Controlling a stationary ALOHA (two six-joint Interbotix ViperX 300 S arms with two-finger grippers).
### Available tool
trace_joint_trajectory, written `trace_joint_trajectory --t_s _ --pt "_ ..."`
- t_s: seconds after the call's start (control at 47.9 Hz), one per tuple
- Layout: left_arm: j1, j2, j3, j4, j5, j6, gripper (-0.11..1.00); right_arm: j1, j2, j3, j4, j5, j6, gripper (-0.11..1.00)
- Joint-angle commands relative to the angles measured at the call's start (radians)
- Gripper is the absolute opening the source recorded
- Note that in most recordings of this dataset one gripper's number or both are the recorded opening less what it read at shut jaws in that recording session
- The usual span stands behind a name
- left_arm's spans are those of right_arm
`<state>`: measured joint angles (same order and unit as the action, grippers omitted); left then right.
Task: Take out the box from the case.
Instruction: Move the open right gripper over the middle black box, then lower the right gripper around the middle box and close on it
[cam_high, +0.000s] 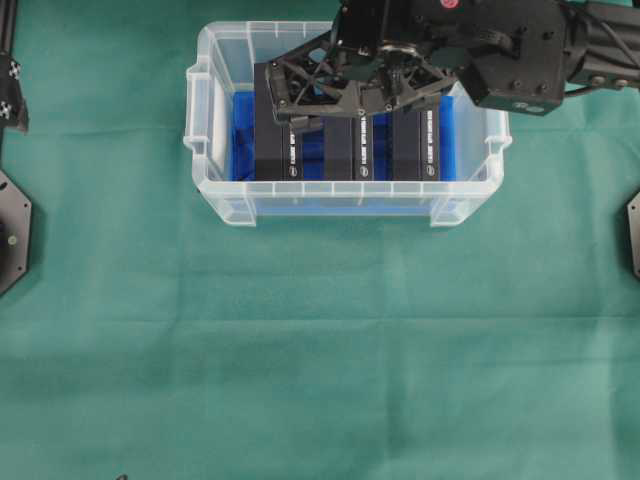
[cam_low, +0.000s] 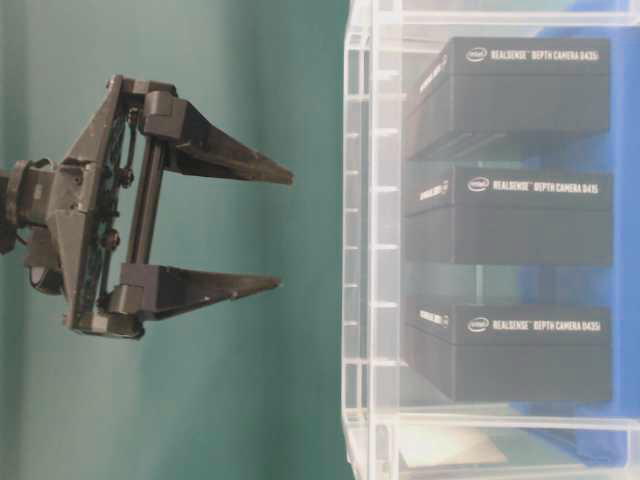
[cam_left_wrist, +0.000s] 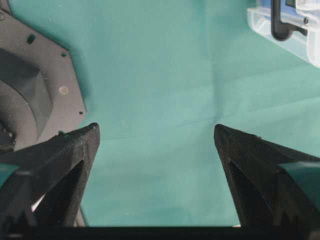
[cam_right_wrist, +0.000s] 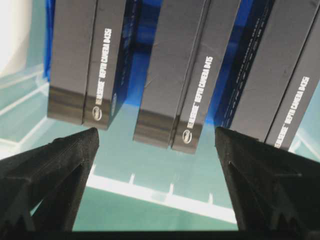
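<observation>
- The case (cam_high: 345, 190), a clear plastic bin with a blue lining, sits on the green-covered worktop (cam_high: 300, 350) toward its far edge, near the middle of that edge.
- Three black RealSense camera boxes stand side by side in it: the left box (cam_high: 278, 140), the middle box (cam_high: 367, 150) and the right box (cam_high: 415, 145).
- In the overhead view each box's long axis runs from the far edge toward the near edge of the worktop, and narrow gaps part them.
- The right end effector (cam_high: 335, 100) hangs over the case, released, its fingers spread wide and holding nothing.
- Its wrist view puts the middle box (cam_right_wrist: 185, 70) below and between its fingers, so that box looks the likeliest target.
- The right arm is plainly nearer. The left end effector (cam_low: 265, 230) is also released and empty, out beside the case over bare cloth.
- The table-level view shows the printed box sides and the right end effector clear of the case wall. The overhead view hides the boxes' far ends under the right arm.
- The left wrist view catches only a corner of the case (cam_left_wrist: 295, 35).
</observation>
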<state>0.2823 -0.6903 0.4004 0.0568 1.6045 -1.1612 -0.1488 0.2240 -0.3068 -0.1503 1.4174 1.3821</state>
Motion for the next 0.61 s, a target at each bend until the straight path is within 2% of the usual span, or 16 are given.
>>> trace_joint_trajectory --t_s 0.0,0.25,0.584 --pt "0.002 -0.003 -0.012 0.002 -0.002 0.002 0.95 0.0 -0.012 -0.021 -0.012 -0.003 0.002 0.92" --pt "0.0 -0.002 -0.011 0.005 -0.002 0.003 0.95 -0.008 0.009 -0.012 -0.035 -0.005 0.002 0.92" --pt "0.0 -0.002 -0.011 0.005 -0.002 0.005 0.95 -0.018 0.018 0.034 -0.035 -0.015 0.002 0.92"
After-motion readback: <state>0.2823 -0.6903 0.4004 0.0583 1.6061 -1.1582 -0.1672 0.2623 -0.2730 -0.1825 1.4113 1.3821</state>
